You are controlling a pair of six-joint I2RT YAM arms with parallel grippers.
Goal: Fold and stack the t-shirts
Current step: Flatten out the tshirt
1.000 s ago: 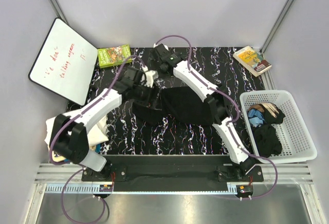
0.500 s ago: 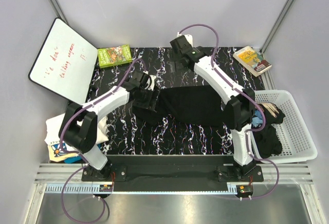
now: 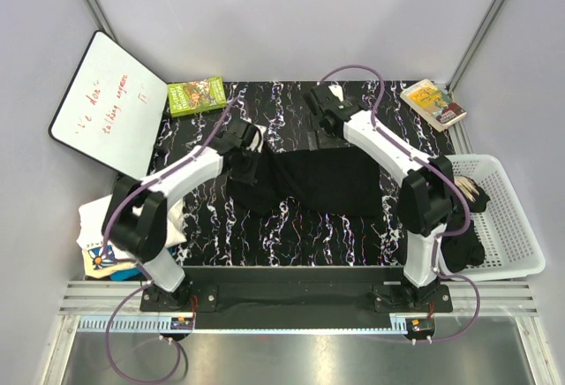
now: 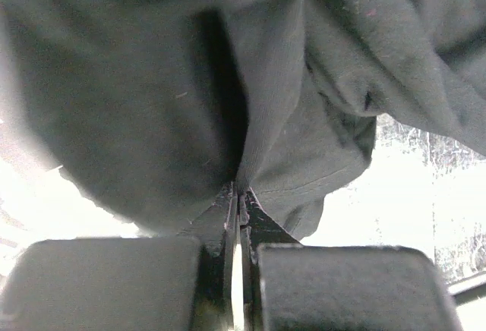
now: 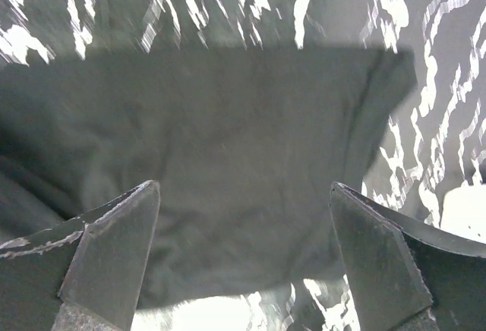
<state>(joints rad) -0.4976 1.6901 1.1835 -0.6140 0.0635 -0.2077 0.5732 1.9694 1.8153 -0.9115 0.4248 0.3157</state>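
A plain black t-shirt [image 3: 331, 182] lies spread across the middle of the marbled table. My left gripper [image 3: 247, 166] is at the shirt's left edge, shut on a pinched fold of the black cloth [image 4: 273, 118]; its jaws meet with the fabric [image 4: 238, 194] between them. My right gripper [image 3: 328, 135] hovers over the shirt's far edge, jaws wide open with nothing between them; below its fingers the black t-shirt [image 5: 228, 164] lies flat. At the table's left edge sits a pile of white t-shirts [image 3: 95, 230], one showing a blue-and-yellow print [image 3: 104, 261].
A white slatted basket [image 3: 510, 217] at the right holds black and blue clothes [image 3: 455, 217]. A whiteboard [image 3: 106, 102] leans at the far left, a green book [image 3: 196, 95] lies beside it, and another book [image 3: 433, 102] lies at the far right corner.
My left gripper has closed on the shirt's left edge. The right arm has swung rightward along the far side and now hangs over the shirt's far edge, still open.
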